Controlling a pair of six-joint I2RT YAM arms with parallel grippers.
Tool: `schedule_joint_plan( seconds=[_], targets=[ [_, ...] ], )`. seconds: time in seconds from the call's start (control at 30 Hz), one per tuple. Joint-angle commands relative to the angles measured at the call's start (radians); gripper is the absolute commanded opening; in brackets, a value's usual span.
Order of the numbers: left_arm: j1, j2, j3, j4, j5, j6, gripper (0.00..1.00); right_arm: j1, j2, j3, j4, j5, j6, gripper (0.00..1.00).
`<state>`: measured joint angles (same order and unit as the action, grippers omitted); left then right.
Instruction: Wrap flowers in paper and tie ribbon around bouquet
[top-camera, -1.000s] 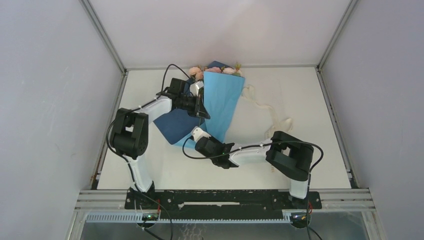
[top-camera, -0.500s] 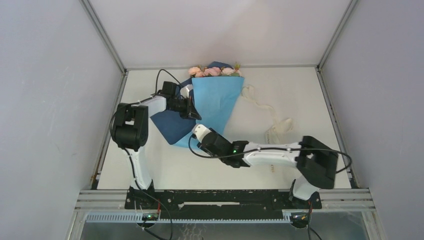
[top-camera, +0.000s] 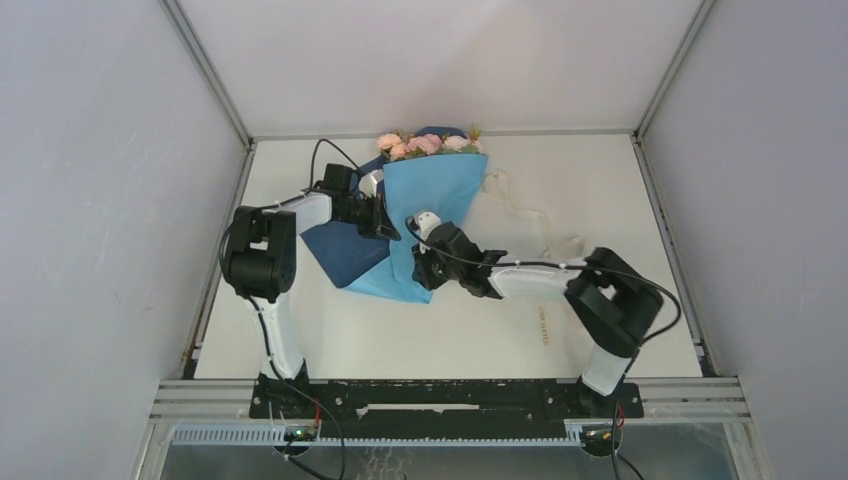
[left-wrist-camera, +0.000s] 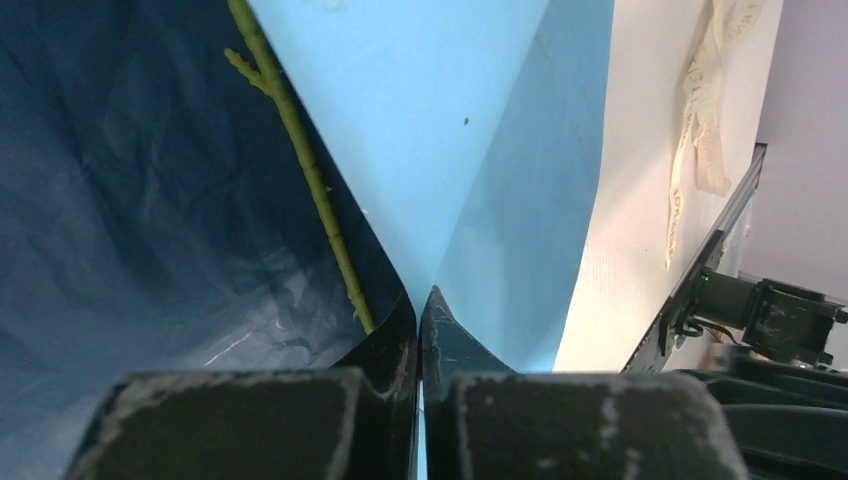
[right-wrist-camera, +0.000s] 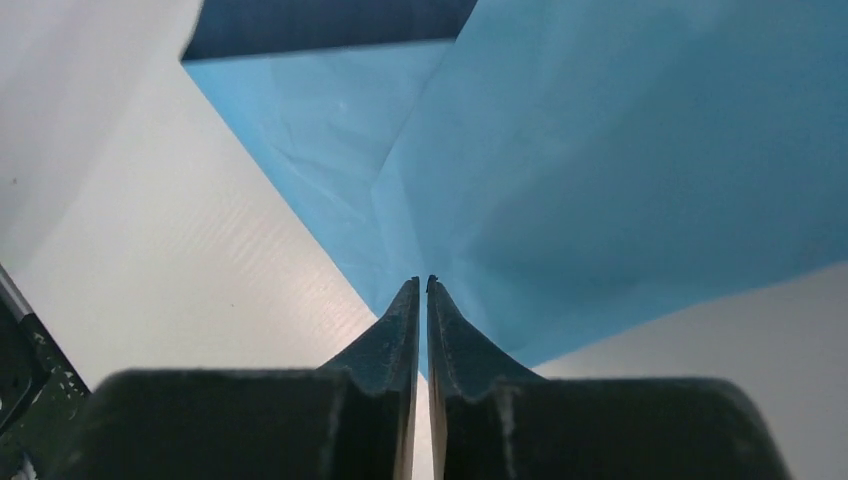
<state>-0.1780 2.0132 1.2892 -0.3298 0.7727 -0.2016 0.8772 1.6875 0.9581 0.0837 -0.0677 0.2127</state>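
Paper (top-camera: 445, 195) half-folded over flowers (top-camera: 425, 143) at table (top-camera: 600, 180) centre-rear; left gripper (left-wrist-camera: 420, 297) clamped tight on its left fold, right gripper (right-wrist-camera: 420, 285) moving over its lower flap; ribbon (top-camera: 545, 240) lies rightward.

Right gripper (right-wrist-camera: 421, 284) low and centred, dark fingers (right-wrist-camera: 385, 345) tapering to tips with only a thin slit between. Directly beyond the gripper and spreading up to its right, light-blue paper (right-wrist-camera: 620, 150), creased, with a fold line running up from the tips. Far above the gripper, the sheet's dark navy side. Left and lower right of the gripper, white table (right-wrist-camera: 130, 230). Not pinching the sheet.
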Motion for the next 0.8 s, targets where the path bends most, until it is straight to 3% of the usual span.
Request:
schedule_joint_plan(
  seconds=[0.0, 0.2, 0.47, 0.6, 0.77],
  targets=[
    [0.008, -0.014, -0.021, 0.008, -0.033, 0.021, 0.0, -0.018, 0.112, 0.056, 0.077, -0.132, 0.148, 0.11],
    [0.009, -0.019, -0.028, 0.006, -0.045, 0.022, 0.0, -0.032, 0.151, 0.007, -0.014, -0.139, 0.182, 0.01],
    [0.008, -0.037, -0.057, -0.003, -0.054, 0.051, 0.0, -0.064, -0.07, -0.182, -0.113, -0.207, 0.187, 0.04],
    [0.008, -0.051, -0.083, 0.006, -0.044, 0.052, 0.0, -0.163, -0.092, -0.132, -0.033, -0.405, 0.219, 0.07],
    [0.008, -0.054, -0.111, 0.027, -0.034, 0.041, 0.0, -0.252, 0.038, -0.041, 0.129, -0.443, 0.32, 0.09]
  ],
)
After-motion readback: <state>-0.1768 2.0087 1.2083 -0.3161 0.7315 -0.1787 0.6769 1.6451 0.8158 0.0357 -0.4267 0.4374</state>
